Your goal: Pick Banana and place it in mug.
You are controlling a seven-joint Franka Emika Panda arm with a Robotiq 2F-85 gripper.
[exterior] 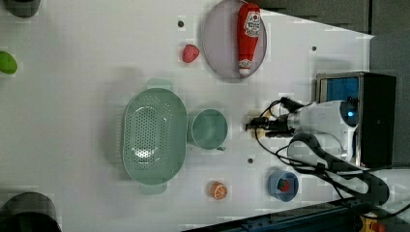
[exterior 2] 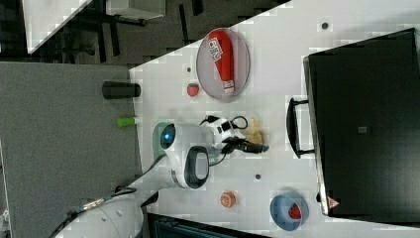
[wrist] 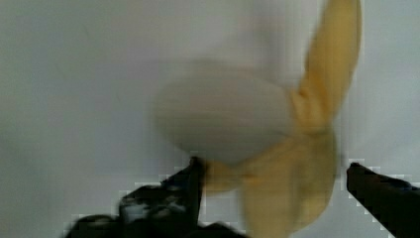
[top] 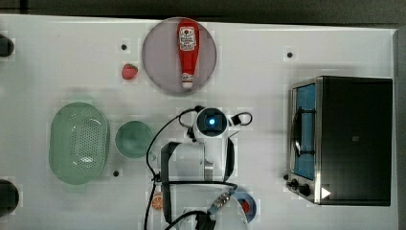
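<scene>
In the top view, the white surface holds many things. The robot arm hangs over the middle of it and hides what is under it. The small green mug stands at the top view's left of the arm, just beside the big green colander. A red ketchup bottle lies on a round grey plate, and a strawberry sits near the plate. A toaster oven stands at the top view's right. An orange slice lies low in the picture.

In the left view, the hand points at the mug side of the surface. The banana lies right at the fingertips, a pale bit showing beside the dark fingers. The mug is a little way off from it. A blue bowl with something red inside sits lower down.

In the right view, the hand is beside the banana, which lies between the arm and the oven door handle.

In the wrist view, the banana lies on the surface, with a cream-white end and yellow peel. The two dark fingers are spread wide, one on each side of the yellow part. They are not pinching it.
</scene>
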